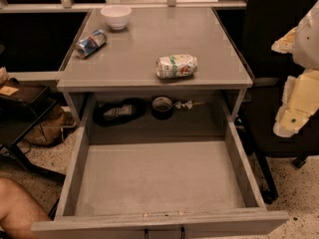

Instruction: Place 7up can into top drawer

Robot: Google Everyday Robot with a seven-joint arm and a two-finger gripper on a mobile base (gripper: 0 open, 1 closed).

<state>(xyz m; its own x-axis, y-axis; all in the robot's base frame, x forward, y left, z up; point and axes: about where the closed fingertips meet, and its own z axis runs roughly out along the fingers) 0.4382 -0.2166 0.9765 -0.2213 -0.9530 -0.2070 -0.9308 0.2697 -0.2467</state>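
The 7up can [176, 66], whitish-silver with green lettering and a red mark, lies on its side on the grey cabinet top [149, 39], near the front edge and right of centre. The top drawer [159, 176] is pulled wide open below it. Its flat grey bottom is bare in the front part, and its dark handle [164, 232] shows at the bottom edge. My gripper [295, 106] shows as pale cream parts at the right edge, to the right of the cabinet, apart from the can and the drawer.
A blue-and-silver can [90, 43] lies on the top at the left and a white bowl [116, 16] stands at the back. A black tape roll [162, 107] and a dark flat object [118, 112] lie under the top. A person's knee [17, 208] is lower left.
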